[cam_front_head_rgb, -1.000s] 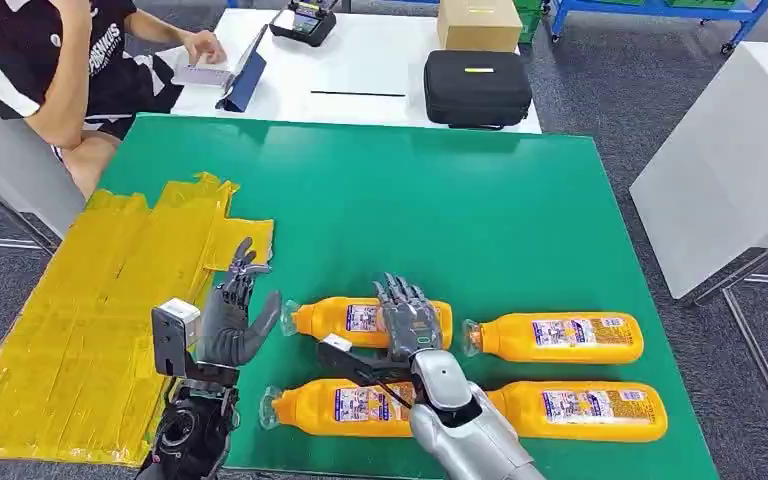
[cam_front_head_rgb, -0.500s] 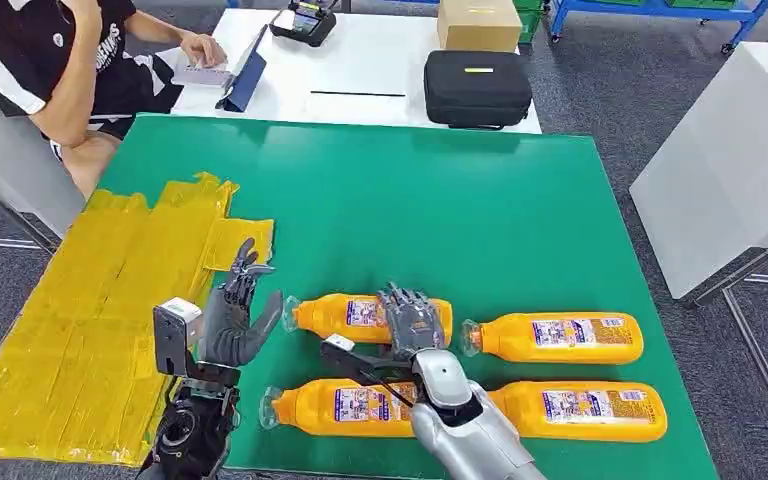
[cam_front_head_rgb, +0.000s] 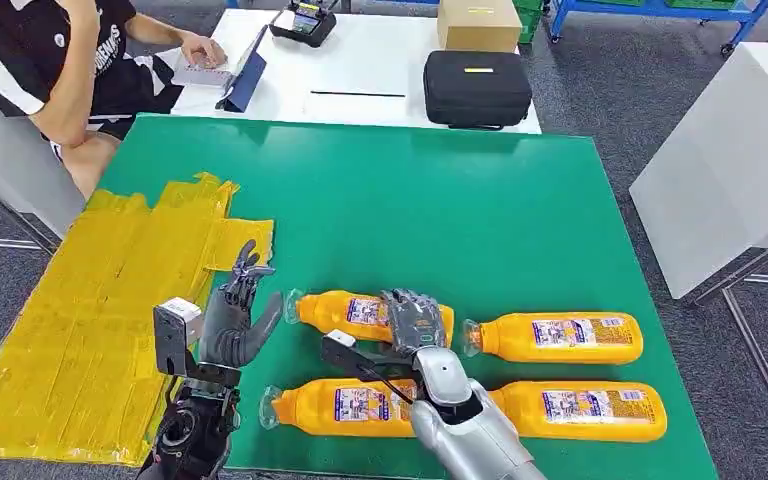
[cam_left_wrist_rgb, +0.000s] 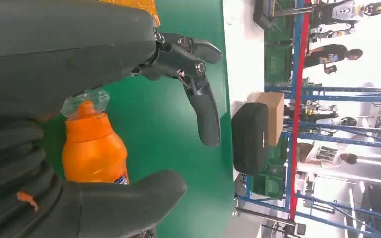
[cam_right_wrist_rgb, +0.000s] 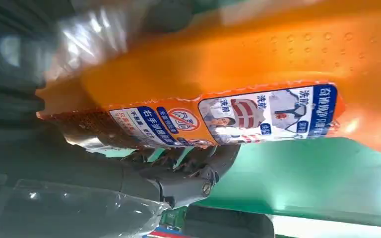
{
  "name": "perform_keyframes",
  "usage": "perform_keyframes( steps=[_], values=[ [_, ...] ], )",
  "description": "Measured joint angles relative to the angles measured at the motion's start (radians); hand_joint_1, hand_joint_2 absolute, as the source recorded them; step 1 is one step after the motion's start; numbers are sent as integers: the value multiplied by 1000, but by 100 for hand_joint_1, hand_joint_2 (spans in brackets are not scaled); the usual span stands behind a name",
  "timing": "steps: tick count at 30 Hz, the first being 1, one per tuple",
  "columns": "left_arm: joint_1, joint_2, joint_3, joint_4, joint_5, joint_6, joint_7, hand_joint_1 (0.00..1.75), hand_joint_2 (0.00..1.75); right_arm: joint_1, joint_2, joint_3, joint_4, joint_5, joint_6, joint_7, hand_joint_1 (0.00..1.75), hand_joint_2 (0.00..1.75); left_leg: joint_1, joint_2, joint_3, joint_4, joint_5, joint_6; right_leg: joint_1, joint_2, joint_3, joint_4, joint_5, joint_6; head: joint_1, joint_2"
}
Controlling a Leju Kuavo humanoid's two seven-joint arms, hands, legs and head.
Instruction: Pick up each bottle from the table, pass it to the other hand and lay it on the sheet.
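orange plastic bottle (cam_front_head_rgb: 365,316) lies on the green table (cam_front_head_rgb: 480,230), and the right hand (cam_front_head_rgb: 415,322) has its fingers wrapped around the lower half. it looks stiff, smooth and a bit heavy. the left hand (cam_front_head_rgb: 232,325) waits nearby with fingers spread, holding nothing.
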Motion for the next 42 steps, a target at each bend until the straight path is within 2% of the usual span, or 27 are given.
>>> perform_keyframes(
  steps=[5, 10, 18, 20, 22, 26, 34, 39, 42],
  values=[
    [7, -2, 8, 0, 1, 0, 0, 0, 175, 18, 7, -30, -29, -70, -118, -41, 175, 175, 0, 0, -1, 0, 0, 0, 0, 0, 0, 0, 0, 0, 0, 0],
    [28, -2, 16, -6, 23, -21, -1, 0, 175, 55, 9, -84, -140, -179, -270, -136, 175, 175, 0, 0, -1, 0, 0, 0, 0, 0, 0, 0, 0, 0, 0, 0],
    [33, -2, 23, -6, 34, -39, -5, 0, 175, 101, 9, -121, -222, -254, -351, -213, 175, 175, 0, 0, -1, 0, 0, 0, 0, 0, -1, 0, 0, 0, 0, 0],
    [33, -2, 26, -6, 79, -84, 2, 0, 175, 107, 10, -127, -234, -300, -385, -254, 175, 175, 0, 0, -1, 0, 0, 0, 0, 0, -1, 0, 0, 0, 0, 0],
    [33, -2, 28, -5, 187, -189, 35, 0, 175, 108, 12, -133, -243, -361, -401, -313, 175, 175, 0, 0, -1, 0, 0, 0, 0, 0, -1, 0, 0, 0, 0, 0],
    [25, 1, 27, 0, 283, -302, 88, 0, 175, 108, 20, -135, -253, -476, -399, -414, 175, 175, 0, 0, -1, 0, 0, 0, 0, 0, -1, 0, 0, 0, 0, 0],
    [17, 3, 26, 5, 294, -313, 96, 0, 175, 108, 23, -136, -255, -499, -395, -425, 175, 175, 0, 0, -1, 0, 0, 0, 0, 0, -1, 0, 0, 0, 0, 0],
    [12, 8, 0, 4, 322, -381, 112, 0, 175, 114, 24, -130, -255, -730, -187, -559, 175, 175, 0, 0, -1, 0, 0, 0, 0, 0, -1, 0, 0, 0, 0, 0],
    [7, 11, -26, -16, 314, -383, 123, 0, 175, 119, 24, -115, -259, -814, -124, -612, 175, 175, 0, 0, -1, 0, 0, 0, 0, 0, -1, 0, 0, 0, 0, 0]
  ],
)
